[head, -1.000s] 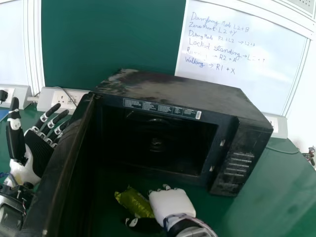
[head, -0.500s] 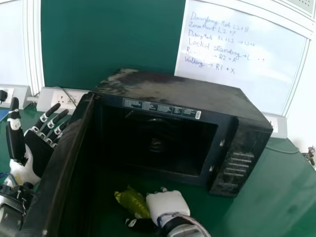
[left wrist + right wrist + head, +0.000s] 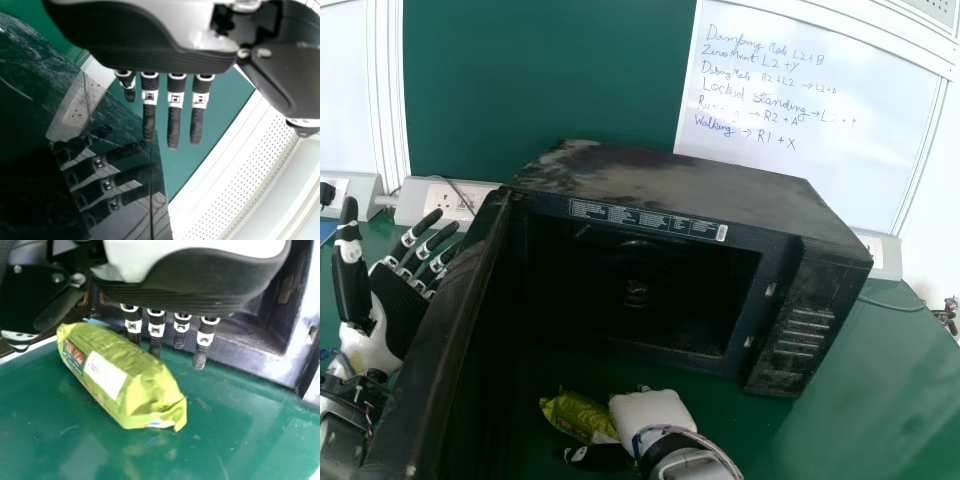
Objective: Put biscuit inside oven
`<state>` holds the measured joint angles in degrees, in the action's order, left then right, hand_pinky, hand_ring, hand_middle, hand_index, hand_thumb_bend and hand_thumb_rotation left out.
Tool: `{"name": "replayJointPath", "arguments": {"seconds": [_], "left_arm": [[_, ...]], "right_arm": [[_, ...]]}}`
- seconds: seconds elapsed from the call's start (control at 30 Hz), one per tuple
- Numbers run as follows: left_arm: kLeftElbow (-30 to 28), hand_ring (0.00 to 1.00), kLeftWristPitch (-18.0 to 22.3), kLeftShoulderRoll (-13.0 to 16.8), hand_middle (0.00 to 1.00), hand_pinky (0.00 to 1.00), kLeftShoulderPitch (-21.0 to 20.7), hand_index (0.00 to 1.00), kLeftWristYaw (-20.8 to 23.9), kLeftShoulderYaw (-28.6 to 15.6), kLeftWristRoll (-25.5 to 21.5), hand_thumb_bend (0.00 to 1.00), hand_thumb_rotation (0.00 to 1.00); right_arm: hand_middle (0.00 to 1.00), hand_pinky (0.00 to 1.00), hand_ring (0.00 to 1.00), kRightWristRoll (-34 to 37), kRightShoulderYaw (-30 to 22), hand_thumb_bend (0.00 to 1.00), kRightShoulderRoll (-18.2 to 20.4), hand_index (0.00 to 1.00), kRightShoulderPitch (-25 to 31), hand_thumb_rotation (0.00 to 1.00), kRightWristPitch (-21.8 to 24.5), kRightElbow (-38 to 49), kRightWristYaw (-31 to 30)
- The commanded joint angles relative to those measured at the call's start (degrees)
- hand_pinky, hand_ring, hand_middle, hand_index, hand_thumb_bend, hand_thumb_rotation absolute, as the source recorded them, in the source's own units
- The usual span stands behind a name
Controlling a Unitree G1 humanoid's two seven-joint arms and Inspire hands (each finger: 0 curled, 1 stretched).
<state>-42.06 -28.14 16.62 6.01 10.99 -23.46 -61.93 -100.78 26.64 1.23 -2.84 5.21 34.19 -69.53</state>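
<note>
Head view, biscuit packet (image 3: 576, 414): lower centre of the frame, lying on the green table (image 3: 865, 405) before the oven (image 3: 690, 190).
Right hand (image 3: 654, 415): just beside the packet, lower centre; fingers straight, wide of the thumb, holding nothing; contact I cannot tell.
Oven door (image 3: 445, 330): standing open, left of centre.
Left hand (image 3: 400, 305): left edge of the frame, beyond the door; fingers straight and spread, holding nothing.
Step in hand: getting a grip, I judge; the packet is outside the oven.
Next move: probably close thumb and fingers round it, lift, then carry it in.
Packet label (image 3: 106, 374): white panel on green wrapper, print too small.
Oven label (image 3: 645, 218): printed strip above the opening, too small.
Whiteboard (image 3: 805, 130): handwritten lines, upper right.
</note>
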Motion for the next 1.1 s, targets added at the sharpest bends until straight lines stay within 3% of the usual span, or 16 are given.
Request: {"name": "replayJointPath", "arguments": {"seconds": [0.0, 0.27, 0.57, 1.07], "left_arm": [[-0.6, 0.77, 0.4, 0.3, 0.72, 0.84, -0.1, 0.74, 0.8, 0.4, 0.2, 0.3, 0.26], [0.0, 0.75, 0.6, 0.1, 0.71, 0.81, -0.1, 0.73, 0.5, 0.1, -0.7, 0.31, 0.24], [0.0, 0.78, 0.6, 0.3, 0.73, 0.85, -0.3, 0.74, 0.6, 0.3, -0.2, 0.31, 0.25], [-0.3, 0.74, 0.3, 0.9, 0.7, 0.8, -0.4, 0.73, 1.0, 0.1, -0.7, 0.31, 0.26]], "right_arm": [[0.88, 0.85, 0.88, 0.3, 0.0, 1.0, 1.3, 0.88, -0.7, 0.36, 0.4, -1.1, -0.7], [0.88, 0.86, 0.88, -0.3, 0.9, 1.0, 1.1, 0.88, -1.0, 0.39, 0.7, -2.0, -0.7], [0.87, 0.85, 0.88, 0.5, 0.9, 1.0, 0.9, 0.87, -1.3, 0.38, 1.4, -3.2, -0.5], [0.87, 0.81, 0.86, 3.6, -0.2, 0.97, 1.2, 0.87, -6.8, 0.31, 2.4, -6.9, -7.6]]}}
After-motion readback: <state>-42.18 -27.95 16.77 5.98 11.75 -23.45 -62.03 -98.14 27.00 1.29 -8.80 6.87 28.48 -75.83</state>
